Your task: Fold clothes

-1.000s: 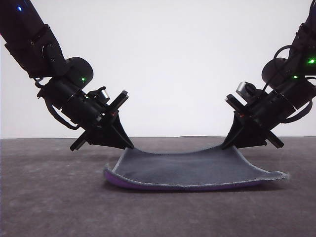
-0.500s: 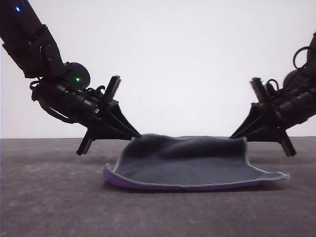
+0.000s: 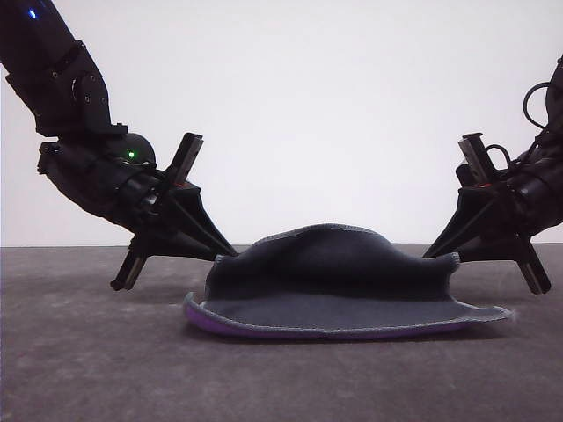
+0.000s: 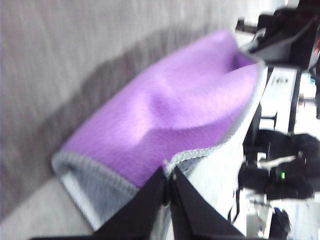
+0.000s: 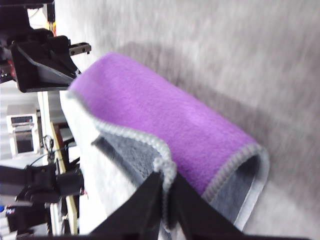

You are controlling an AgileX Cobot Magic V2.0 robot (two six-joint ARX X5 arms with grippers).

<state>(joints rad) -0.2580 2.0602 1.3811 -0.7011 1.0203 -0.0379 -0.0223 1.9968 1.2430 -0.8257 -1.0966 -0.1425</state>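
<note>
Fold half done — left gripper (image 3: 227,254) and right gripper (image 3: 437,255), jaws clamped on cloth (image 3: 343,294) corners, mid-carry; laying down toward the front.

Left hand (image 3: 230,254) and right hand (image 3: 429,255) low, angled inward, fingers pinched shut on cloth (image 3: 334,281) corners.

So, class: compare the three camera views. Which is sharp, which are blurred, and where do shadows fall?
Front view: sharp, evenly lit against a bright white backdrop, with a soft shadow under the cloth on the table. Left wrist view: blurred, the table streaked, a dark shadow beside the cloth's purple face. Right wrist view: likewise blurred and streaked, with a fainter shadow along the purple face.
</note>
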